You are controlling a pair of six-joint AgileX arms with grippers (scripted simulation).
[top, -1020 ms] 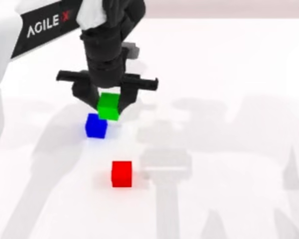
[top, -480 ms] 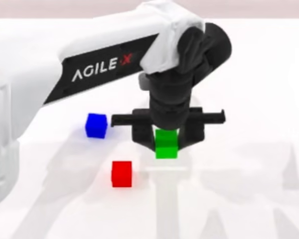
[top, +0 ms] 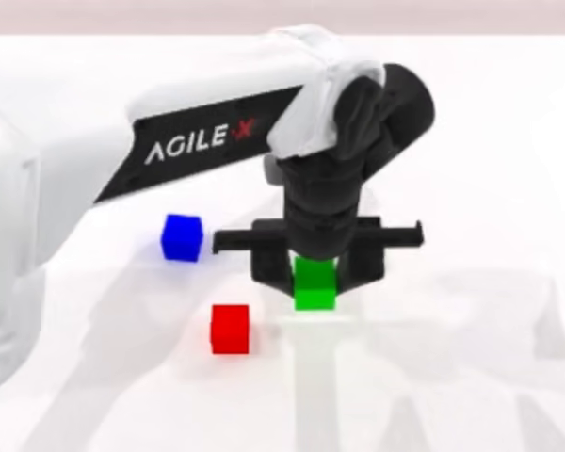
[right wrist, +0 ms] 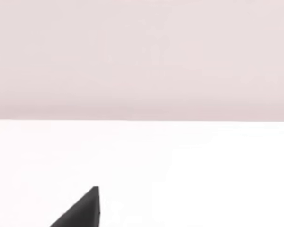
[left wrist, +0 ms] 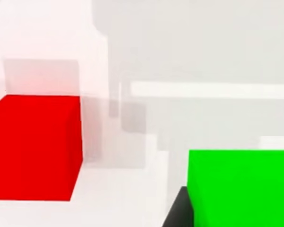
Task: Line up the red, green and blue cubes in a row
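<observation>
My left gripper [top: 314, 281] is shut on the green cube [top: 314, 288] and holds it low over the table, to the right of the red cube [top: 230, 329] with a gap between them. The blue cube [top: 182, 236] sits apart, farther back and to the left of the red one. In the left wrist view the green cube [left wrist: 241, 189] fills the corner beside a dark finger [left wrist: 180, 213], and the red cube [left wrist: 35, 146] rests on the table beyond. My right arm is outside the top view; its wrist view shows only one dark fingertip [right wrist: 83, 210].
The white table [top: 471, 377] carries grey shadows of the arms. A pale pink wall [right wrist: 142, 56] runs along the table's far edge. My left arm's white link [top: 198, 141] stretches over the table's back left.
My left gripper carried the green cube from beside the blue cube to the right and forward, to a spot right of the red cube, then sank slightly. The red and blue cubes stayed put.
</observation>
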